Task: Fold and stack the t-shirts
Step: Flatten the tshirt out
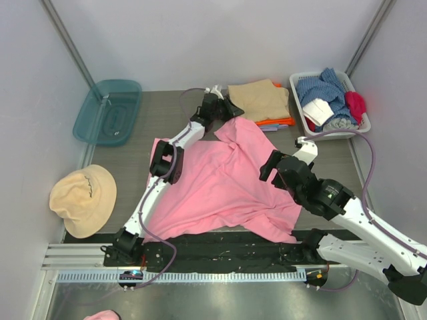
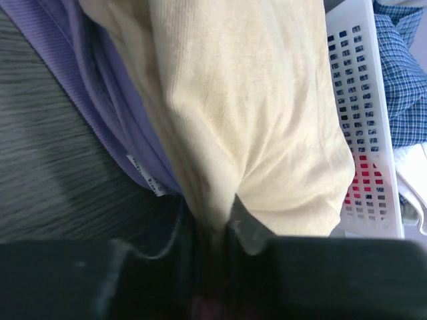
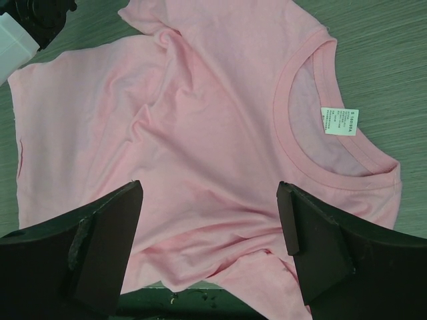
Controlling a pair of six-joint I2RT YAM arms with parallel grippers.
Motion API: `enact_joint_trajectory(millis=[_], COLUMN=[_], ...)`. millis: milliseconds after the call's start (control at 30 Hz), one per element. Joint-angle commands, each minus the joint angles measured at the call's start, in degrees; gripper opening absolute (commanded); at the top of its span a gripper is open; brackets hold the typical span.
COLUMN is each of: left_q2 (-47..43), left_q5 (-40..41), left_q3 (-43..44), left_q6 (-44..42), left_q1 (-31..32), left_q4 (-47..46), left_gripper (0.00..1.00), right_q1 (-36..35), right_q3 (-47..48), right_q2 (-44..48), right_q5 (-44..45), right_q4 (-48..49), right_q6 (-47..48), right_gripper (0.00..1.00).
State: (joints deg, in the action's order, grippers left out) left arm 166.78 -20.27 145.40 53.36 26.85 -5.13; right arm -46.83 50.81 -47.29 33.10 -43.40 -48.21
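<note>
tan t-shirt (image 2: pixel 253 133) in left gripper (image 2: pixel 213 243)

Soft, even overhead light fills the top view, leaving only faint shadows on the grey wood-grain table (image 1: pixel 127 160) and the bright pink cloth t-shirt (image 1: pixel 220 193) crisp. The right wrist view is sharp and evenly lit, though the black fingers (image 3: pixel 107 247) of the right gripper (image 3: pixel 212 253) go slightly soft. The left wrist view is the blurriest — the ribbed tan cloth t-shirt (image 2: pixel 253 120) bright, the table streaked, the dark left gripper (image 2: pixel 213 273) a murky smear.
</note>
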Motion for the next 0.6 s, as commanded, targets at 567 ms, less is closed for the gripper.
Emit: enact_joint_trajectory(millis=[567], left_q2=[-14.72], left_q5=[-4.16], left_q3=[-17.78], left_q6=[-8.8], left_q1=[-10.5], left_q4=[4.94], left_gripper=[0.0], right_q1=[-0.19], right_q3=[-2.29], right_q2=[0.27], right_q5=[0.03], right_q4=[3.32], right_q6=[-0.75], right_gripper=[0.91])
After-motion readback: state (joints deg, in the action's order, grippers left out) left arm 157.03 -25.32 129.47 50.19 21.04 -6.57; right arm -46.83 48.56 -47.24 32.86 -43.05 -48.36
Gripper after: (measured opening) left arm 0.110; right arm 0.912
